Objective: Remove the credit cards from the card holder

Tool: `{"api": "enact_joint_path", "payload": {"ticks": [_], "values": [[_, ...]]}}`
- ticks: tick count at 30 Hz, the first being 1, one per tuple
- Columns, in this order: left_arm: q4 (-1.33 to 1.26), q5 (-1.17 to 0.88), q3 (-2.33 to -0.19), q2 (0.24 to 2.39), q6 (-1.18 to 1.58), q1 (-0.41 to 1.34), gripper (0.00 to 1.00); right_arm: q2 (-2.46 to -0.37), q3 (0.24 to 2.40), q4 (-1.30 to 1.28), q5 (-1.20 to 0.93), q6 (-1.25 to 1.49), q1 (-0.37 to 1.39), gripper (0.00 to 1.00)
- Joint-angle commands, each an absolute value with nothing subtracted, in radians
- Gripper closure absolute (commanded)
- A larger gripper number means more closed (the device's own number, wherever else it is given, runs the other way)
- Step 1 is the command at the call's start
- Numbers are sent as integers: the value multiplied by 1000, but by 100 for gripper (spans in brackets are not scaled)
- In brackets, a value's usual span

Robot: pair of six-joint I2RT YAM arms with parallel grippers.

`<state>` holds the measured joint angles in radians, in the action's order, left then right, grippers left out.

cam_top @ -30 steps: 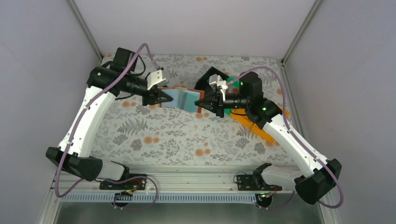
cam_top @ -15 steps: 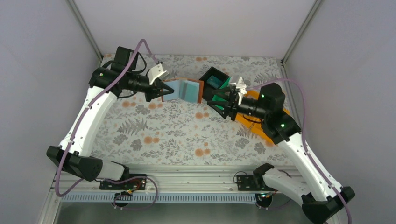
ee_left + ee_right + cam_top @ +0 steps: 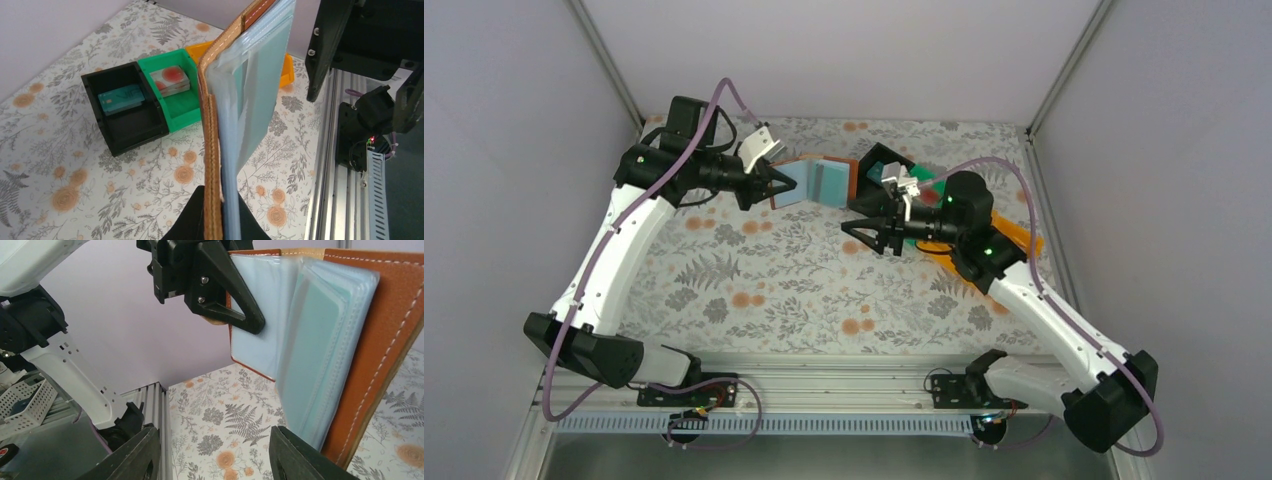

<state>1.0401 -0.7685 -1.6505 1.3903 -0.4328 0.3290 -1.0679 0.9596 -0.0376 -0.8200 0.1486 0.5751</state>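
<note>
The left pincer (image 3: 767,188) is clenched on one edge of the open brown leather-look card holder (image 3: 826,182). The right pincer (image 3: 869,227) is released nearby. Tugging a sleeved teal card (image 3: 312,360) could wrench the holder loose.

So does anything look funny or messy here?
Only the card holder: it hangs in the air, pinched at one cover by the left gripper, flopped open with its clear pockets fanning out. The right gripper is open and empty. Nothing looks spilled or broken.

card holder (image 3: 822,183): brown, open, lifted in air | 1 teal card (image 3: 119,98): flat in black bin (image 3: 131,133) | 1 red-spotted card (image 3: 170,81): green bin (image 3: 184,108)
</note>
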Motion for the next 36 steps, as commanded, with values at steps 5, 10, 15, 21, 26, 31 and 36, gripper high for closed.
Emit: {"api": "enact_joint_path", "payload": {"ticks": [5, 10, 15, 21, 26, 31, 36], "values": [[1029, -810, -1675, 1393, -426, 328, 98, -1163, 1023, 51, -817, 131, 586, 45], [1038, -819, -1678, 1393, -435, 328, 98, -1182, 1025, 45, -766, 138, 574, 45], [1044, -827, -1676, 1385, -446, 328, 98, -1186, 1027, 33, -729, 146, 561, 44], [1056, -841, -1680, 1382, -457, 328, 98, -1183, 1043, -7, -742, 115, 541, 41], [1058, -844, -1682, 1385, -459, 327, 98, -1188, 1060, -14, -768, 108, 526, 40], [1061, -849, -1681, 1379, -465, 327, 98, -1189, 1065, -16, -777, 106, 520, 38], [1062, -854, -1680, 1381, -468, 328, 98, -1222, 1089, -33, -807, 101, 520, 36]]}}
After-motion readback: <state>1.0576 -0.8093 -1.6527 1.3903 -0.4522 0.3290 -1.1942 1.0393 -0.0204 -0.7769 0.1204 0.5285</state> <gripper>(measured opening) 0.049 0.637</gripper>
